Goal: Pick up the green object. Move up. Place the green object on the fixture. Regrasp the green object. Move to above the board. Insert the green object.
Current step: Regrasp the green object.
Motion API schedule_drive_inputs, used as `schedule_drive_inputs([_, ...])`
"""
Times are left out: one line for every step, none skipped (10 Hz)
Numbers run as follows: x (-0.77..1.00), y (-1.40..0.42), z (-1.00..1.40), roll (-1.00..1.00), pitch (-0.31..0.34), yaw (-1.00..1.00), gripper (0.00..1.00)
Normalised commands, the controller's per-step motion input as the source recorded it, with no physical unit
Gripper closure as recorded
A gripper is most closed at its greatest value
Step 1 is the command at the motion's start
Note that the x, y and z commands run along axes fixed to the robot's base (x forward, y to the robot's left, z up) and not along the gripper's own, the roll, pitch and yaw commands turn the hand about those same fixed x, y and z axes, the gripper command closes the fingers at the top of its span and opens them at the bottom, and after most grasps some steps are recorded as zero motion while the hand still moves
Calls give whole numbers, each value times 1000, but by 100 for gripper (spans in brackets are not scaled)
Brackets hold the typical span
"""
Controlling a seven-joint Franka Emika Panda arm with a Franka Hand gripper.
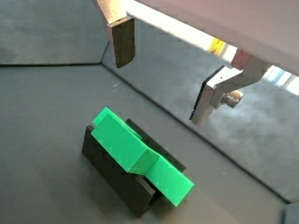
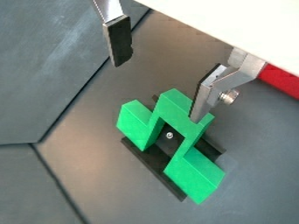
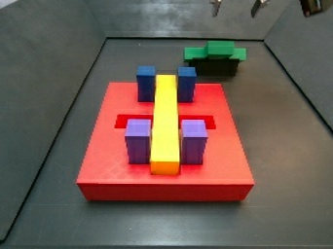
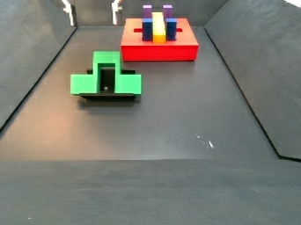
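Observation:
The green object (image 1: 140, 153) (image 2: 142, 123) lies across the top of the black fixture (image 1: 117, 175) (image 2: 149, 155) on the dark floor. Both side views show it there (image 3: 215, 53) (image 4: 84, 83), resting on the fixture (image 3: 215, 68) (image 4: 108, 97). My gripper (image 1: 163, 74) (image 2: 162, 74) hangs open above the piece with nothing between its fingers. In both side views only its fingertips (image 3: 217, 8) (image 4: 69, 10) show, high above the fixture. The red board (image 3: 117, 160) (image 4: 159, 51) stands apart from the fixture.
On the board stand a long yellow bar (image 3: 166, 122), two blue posts (image 3: 146, 83) and two purple posts (image 3: 138, 141). Grey walls enclose the dark floor (image 4: 177, 123) on all sides.

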Motion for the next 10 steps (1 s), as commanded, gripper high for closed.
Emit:
schedule_drive_inputs([200, -460, -220, 1000, 94, 17, 0])
schedule_drive_inputs([0, -217, -503, 746, -57, 191, 0])
schedule_drive_inputs([0, 0, -520, 443, -191, 289, 0])
schedule_drive_inputs([0, 0, -466, 371, -177, 297, 0])
schedule_drive_inputs([0, 0, -266, 454, 0, 197, 0])
schedule_drive_inputs([-129, 0, -166, 497, 77, 140, 0])
schedule_drive_inputs([-197, 0, -129, 534, 214, 111, 0])
schedule_drive_inputs([-17, -43, -331, 511, 71, 140, 0])
schedule_drive_inputs([14, -46, -246, 300, 0, 143, 0])
schedule_drive_inputs([51, -60, -191, 217, 0, 149, 0])
